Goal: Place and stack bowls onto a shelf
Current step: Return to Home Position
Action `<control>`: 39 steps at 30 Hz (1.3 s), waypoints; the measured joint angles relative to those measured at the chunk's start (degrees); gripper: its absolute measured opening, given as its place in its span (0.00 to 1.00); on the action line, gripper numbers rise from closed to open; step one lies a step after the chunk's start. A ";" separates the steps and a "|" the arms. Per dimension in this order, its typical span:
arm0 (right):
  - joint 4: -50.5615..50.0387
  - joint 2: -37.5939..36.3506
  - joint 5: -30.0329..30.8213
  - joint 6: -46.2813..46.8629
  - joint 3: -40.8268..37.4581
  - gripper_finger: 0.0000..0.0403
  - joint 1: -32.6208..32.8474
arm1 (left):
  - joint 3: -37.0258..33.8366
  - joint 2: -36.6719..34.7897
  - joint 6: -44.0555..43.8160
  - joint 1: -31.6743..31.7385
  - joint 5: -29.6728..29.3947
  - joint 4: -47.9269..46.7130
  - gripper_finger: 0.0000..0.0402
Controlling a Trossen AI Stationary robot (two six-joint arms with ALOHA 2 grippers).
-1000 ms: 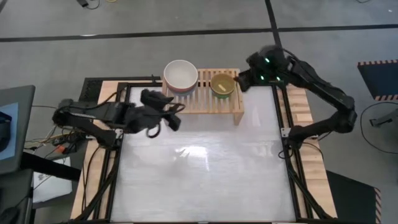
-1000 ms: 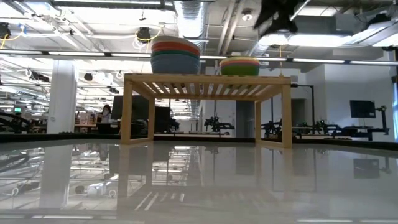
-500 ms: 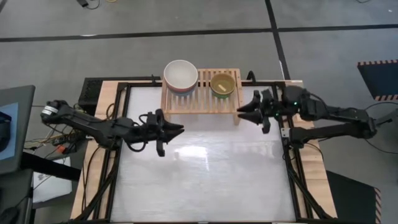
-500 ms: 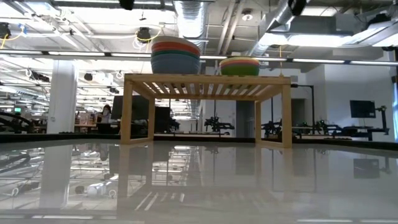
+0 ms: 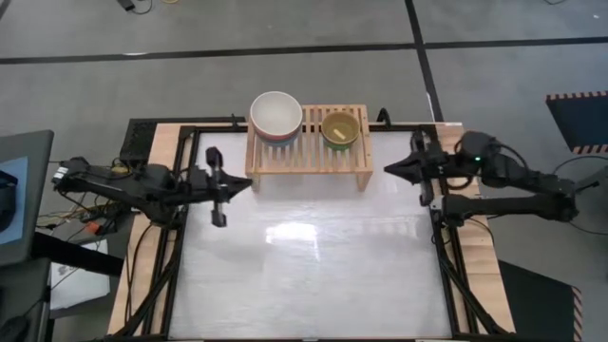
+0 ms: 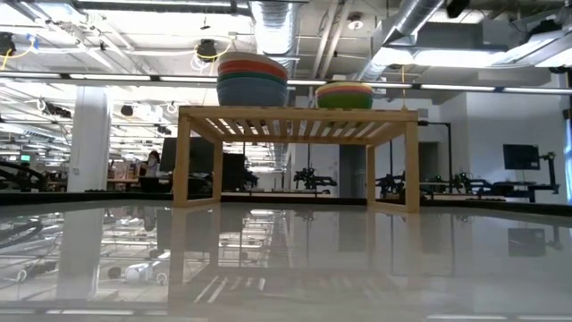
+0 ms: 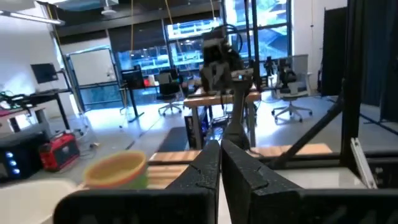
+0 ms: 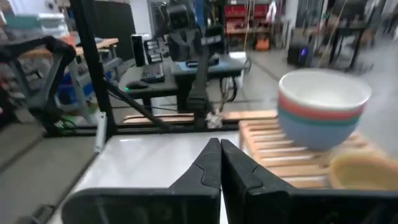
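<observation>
The light-wood shelf (image 5: pixel 309 147) stands at the table's far edge. On its left end sits a stack of large bowls (image 5: pixel 276 116), slate blue at the bottom (image 6: pixel 253 92) on the slats and white on top. To the right of it on the slats stands a stack of small bowls (image 5: pixel 340 129), green at the bottom (image 6: pixel 344 98) and yellow on top. My left gripper (image 5: pixel 245 181) is shut and holds nothing, left of the shelf and nearer than it. My right gripper (image 5: pixel 391 169) is shut and holds nothing, off the shelf's right end.
A black metal frame (image 5: pixel 446 247) borders the glossy white table top (image 5: pixel 313 256). The wide surface in front of the shelf holds no objects. The left wrist view shows the small stack (image 7: pixel 115 171), the right wrist view the large stack (image 8: pixel 323 106).
Both grippers have drawn away from the shelf and shut. My left gripper has moved toward the table's left edge and levelled out. My right gripper has come from the shelf's far right corner toward the near side and the right edge. The bowls have stayed in place.
</observation>
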 joint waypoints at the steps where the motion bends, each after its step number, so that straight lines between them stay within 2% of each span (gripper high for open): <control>1: -0.74 -0.95 0.01 -1.90 0.00 0.05 -0.17 | -1.38 -2.01 0.03 -0.01 -0.05 -0.76 0.00; 3: -2.52 -2.79 0.05 -4.95 0.00 0.06 -0.16 | -5.54 -4.84 -1.40 -0.02 -0.08 0.55 0.00; 7: -7.22 -4.83 0.01 -8.81 -0.25 0.04 0.03 | -15.94 -6.79 -5.30 -0.02 -0.22 9.08 0.00; 10: -3.80 -6.93 0.02 -9.09 -4.15 0.04 -0.01 | -20.47 -7.69 -6.32 -0.02 0.09 9.57 0.00; 15: 5.34 -13.75 -0.16 -9.11 -15.01 0.04 0.03 | -23.02 -12.10 -5.05 -0.27 0.71 9.05 0.00; 19: 7.52 -19.95 -0.71 -3.62 -22.38 0.04 -0.01 | -24.88 -20.11 -1.63 -0.24 3.10 3.18 0.00; 24: 10.38 -27.54 -2.14 -0.17 -27.60 0.04 0.02 | -30.08 -29.27 -2.58 1.19 5.72 1.53 0.00; 29: 10.61 -34.62 -2.80 0.29 -31.24 0.05 -0.01 | -34.21 -36.58 -1.84 1.29 3.86 1.15 0.00; 34: 11.17 -34.61 -3.02 2.40 -34.44 0.05 -0.01 | -37.60 -42.01 -1.84 1.32 3.67 0.86 0.00; 39: 16.92 -33.82 -3.04 6.00 -39.01 0.04 -0.03 | -40.55 -43.93 -3.03 1.34 3.01 0.21 0.00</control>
